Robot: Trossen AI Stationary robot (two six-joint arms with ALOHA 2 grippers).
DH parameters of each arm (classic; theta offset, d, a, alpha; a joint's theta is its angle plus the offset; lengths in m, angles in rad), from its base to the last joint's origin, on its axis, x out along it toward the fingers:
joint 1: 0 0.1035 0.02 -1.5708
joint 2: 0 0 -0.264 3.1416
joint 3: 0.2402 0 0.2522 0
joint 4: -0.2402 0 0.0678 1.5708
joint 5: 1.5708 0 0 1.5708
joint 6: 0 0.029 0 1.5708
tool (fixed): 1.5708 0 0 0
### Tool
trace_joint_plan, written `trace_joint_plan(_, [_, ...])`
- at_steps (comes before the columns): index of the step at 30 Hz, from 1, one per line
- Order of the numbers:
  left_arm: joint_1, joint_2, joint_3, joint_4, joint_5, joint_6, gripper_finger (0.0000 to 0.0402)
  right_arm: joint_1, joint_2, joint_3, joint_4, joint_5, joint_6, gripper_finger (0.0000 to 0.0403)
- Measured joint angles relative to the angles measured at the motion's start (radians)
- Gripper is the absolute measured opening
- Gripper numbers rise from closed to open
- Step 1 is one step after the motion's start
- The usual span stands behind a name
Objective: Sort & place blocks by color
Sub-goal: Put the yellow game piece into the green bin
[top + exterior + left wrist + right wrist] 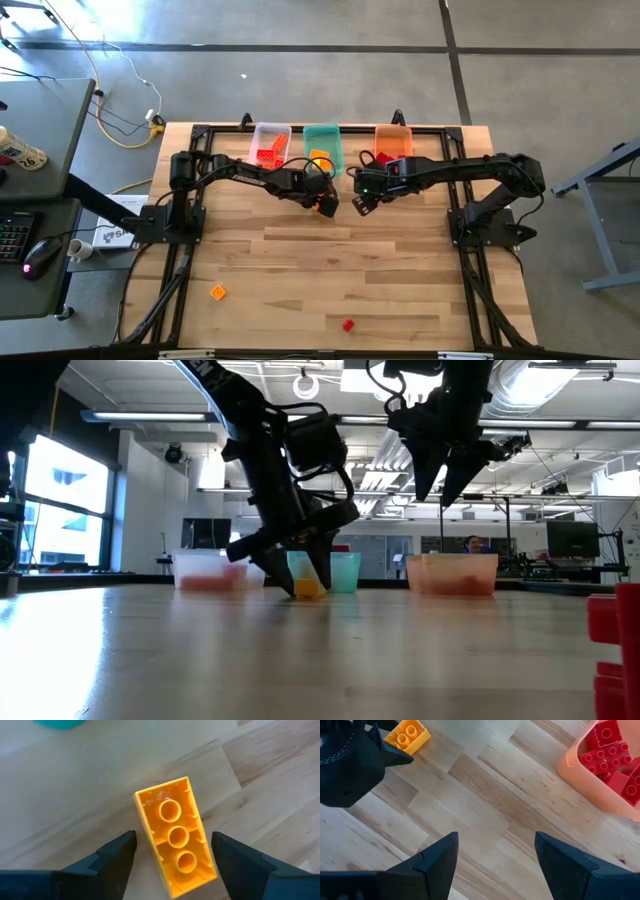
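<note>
A yellow-orange oblong block (176,842) lies studs-down on the wood, its hollow underside with three tubes facing up. My left gripper (173,842) (324,205) is low over it, in front of the teal bin, and open. One finger stands on each long side of the block, with a gap showing on both. In the low view the block (307,588) rests on the table between the fingertips. My right gripper (360,205) (443,495) hangs open and empty, raised above the table just right of the left one.
Three bins stand along the far edge. The clear bin (270,146) holds orange-red blocks, the teal bin (322,148) a yellow-orange one, and the orange bin (570,767) red ones. A yellow-orange block (218,292) and a red block (347,324) lie loose near the table's near edge.
</note>
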Motion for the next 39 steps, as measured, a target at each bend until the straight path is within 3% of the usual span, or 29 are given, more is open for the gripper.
trace_joint_plan(10, [-0.005,-0.001,-0.001,-0.023,0.032,0.144,0.0106,0.023,0.0,0.0,0.004,0.016,0.019,0.025])
trace_joint_plan(19, [-0.008,-0.1,-0.007,0.005,0.079,0.193,0.0106,0.053,0.0,0.0,0.016,0.017,0.043,0.025])
trace_joint_plan(26, [0.009,-0.232,-0.007,0.069,0.006,0.263,0.0106,0.08,0.0,0.0,0.027,0.049,0.072,0.025])
trace_joint_plan(35, [0.161,-0.269,-0.005,0.099,-0.041,0.374,0.0106,0.08,0.0,0.0,0.065,0.05,0.115,0.025])
trace_joint_plan(39, [0.218,-0.247,-0.005,0.093,0.042,0.384,0.0106,0.08,0.0,0.0,0.102,0.051,0.136,0.025])
